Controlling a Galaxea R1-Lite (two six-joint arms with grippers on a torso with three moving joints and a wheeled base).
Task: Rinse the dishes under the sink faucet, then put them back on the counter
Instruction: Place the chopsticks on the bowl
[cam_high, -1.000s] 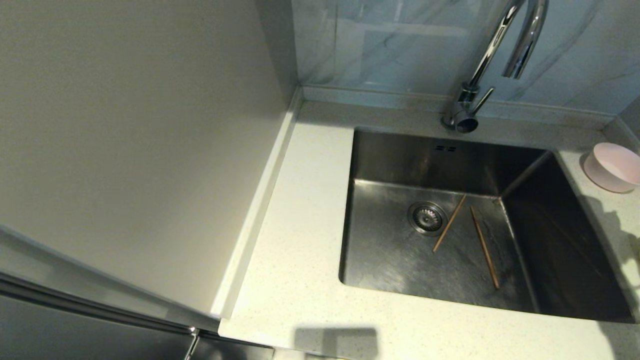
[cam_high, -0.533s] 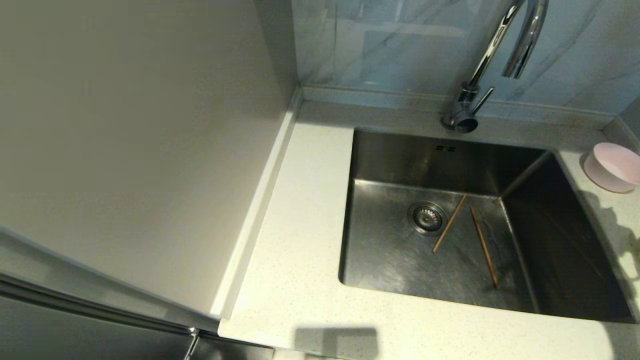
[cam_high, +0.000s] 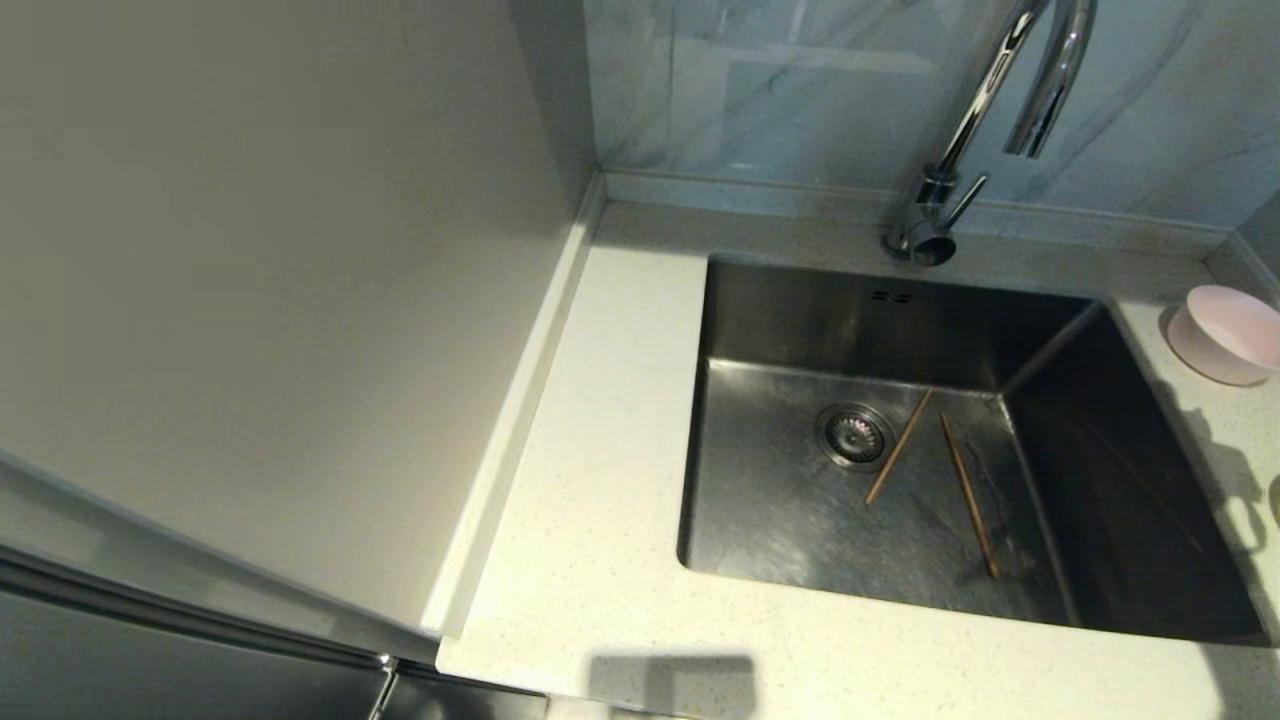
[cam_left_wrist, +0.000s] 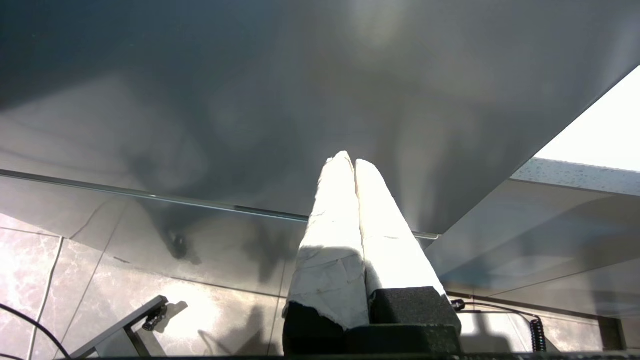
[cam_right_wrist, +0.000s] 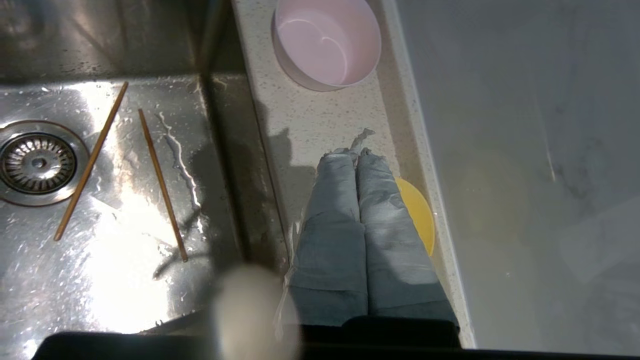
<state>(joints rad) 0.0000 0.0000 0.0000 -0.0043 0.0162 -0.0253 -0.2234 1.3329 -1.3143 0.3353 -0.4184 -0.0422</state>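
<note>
Chopsticks (cam_high: 900, 446) are both lying in the sink (cam_high: 790, 520) next to the drain (cam_high: 855, 436), splayed apart. Pink bowl (cam_high: 1225, 335) sits on the table (cam_high: 620, 400) to the right, with the right tool (cam_right_wrist: 358, 151) pinched together over the yellow bowl (cam_right_wrist: 417, 215). Left tool (cam_left_wrist: 349, 160) is closed too, down off the table.

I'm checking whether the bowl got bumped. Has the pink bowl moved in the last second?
No: the pink bowl sits in the same place on the counter, judged against the sink corner.
</note>
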